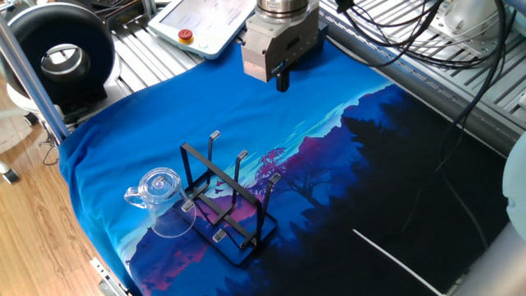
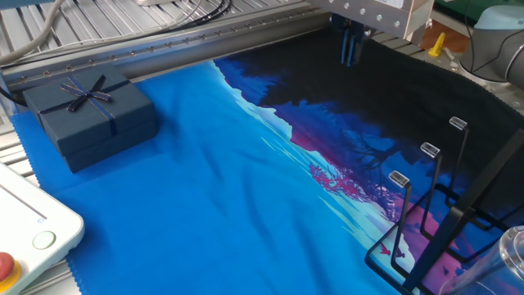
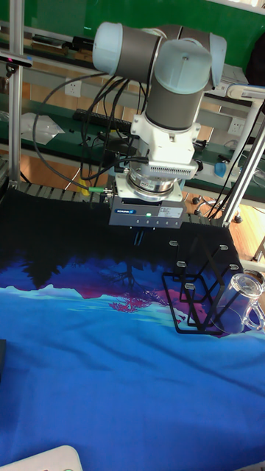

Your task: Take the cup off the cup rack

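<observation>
The clear cup (image 1: 162,200) leans tilted against the left side of the black cup rack (image 1: 226,200), apparently on one of its prongs. In the tall fixed view, the cup (image 3: 238,300) is at the rack's (image 3: 197,291) right side. The other fixed view shows only the cup's edge (image 2: 509,252), beside the rack (image 2: 446,215). My gripper (image 1: 282,81) hangs well above and behind the rack, far from the cup. Its fingers are together with nothing between them. It also shows at the top of the other fixed view, gripper (image 2: 350,51), and in the tall fixed view, gripper (image 3: 139,238).
A blue printed cloth (image 1: 329,156) covers the table. A dark gift box (image 2: 90,115) sits at the cloth's far corner. A teach pendant (image 1: 204,20), a black round fan (image 1: 62,56) and cables (image 1: 460,49) lie beyond the cloth's edges.
</observation>
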Controlling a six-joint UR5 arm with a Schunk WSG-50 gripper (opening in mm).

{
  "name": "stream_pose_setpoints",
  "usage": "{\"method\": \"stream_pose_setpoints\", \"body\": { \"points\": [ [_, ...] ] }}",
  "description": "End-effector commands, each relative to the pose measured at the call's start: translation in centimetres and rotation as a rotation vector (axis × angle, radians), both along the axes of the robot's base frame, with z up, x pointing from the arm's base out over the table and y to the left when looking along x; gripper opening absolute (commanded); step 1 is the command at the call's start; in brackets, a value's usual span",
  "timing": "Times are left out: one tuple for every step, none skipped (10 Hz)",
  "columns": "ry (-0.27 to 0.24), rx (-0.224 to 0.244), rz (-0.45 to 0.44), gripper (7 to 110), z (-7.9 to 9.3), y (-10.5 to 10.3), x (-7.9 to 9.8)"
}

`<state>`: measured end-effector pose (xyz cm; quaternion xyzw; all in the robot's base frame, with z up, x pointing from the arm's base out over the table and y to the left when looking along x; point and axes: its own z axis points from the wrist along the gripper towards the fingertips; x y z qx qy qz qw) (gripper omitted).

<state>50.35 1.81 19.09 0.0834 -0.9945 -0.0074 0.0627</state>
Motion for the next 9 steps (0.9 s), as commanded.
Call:
{"method": "stream_pose_setpoints", "body": {
  "points": [
    [-0.037, 0.003, 0.015, 7, 0.0, 0.0, 0.9],
    [-0.066, 0.006, 0.021, 7, -0.1, 0.1, 1.6],
    [-0.086, 0.009, 0.024, 7, -0.2, 0.3, 2.0],
    [-0.101, 0.005, 0.032, 7, -0.2, 0.1, 2.4],
    [-0.115, -0.010, 0.044, 7, -0.2, -0.2, 2.7],
    [-0.120, -0.029, 0.061, 7, -0.2, -0.7, 2.9],
    [-0.122, -0.060, 0.078, 7, -0.2, -1.6, 3.0],
    [-0.121, -0.075, 0.085, 7, -0.2, -1.9, 2.9],
    [-0.122, -0.074, 0.083, 7, -0.3, -1.8, 2.9]
  ]
}}
